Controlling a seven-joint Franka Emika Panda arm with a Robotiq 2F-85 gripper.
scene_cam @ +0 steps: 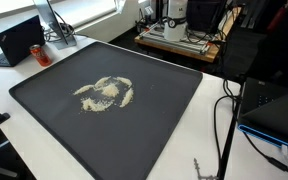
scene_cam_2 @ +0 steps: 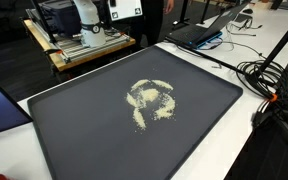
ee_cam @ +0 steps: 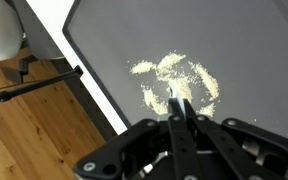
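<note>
Above the dark mat (ee_cam: 244,40), our gripper (ee_cam: 180,103) hangs clenched tight, well away from the scattered grains (ee_cam: 174,82); we see broad mat around them, its rim well apart.

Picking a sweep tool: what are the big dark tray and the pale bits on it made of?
Big dark rectangular tray: matte, raised rim, no glare; probably plastic or coated metal. Pale beige scattered bits: loose, dry granules, maybe grain or crumbs; too small to tell.
</note>
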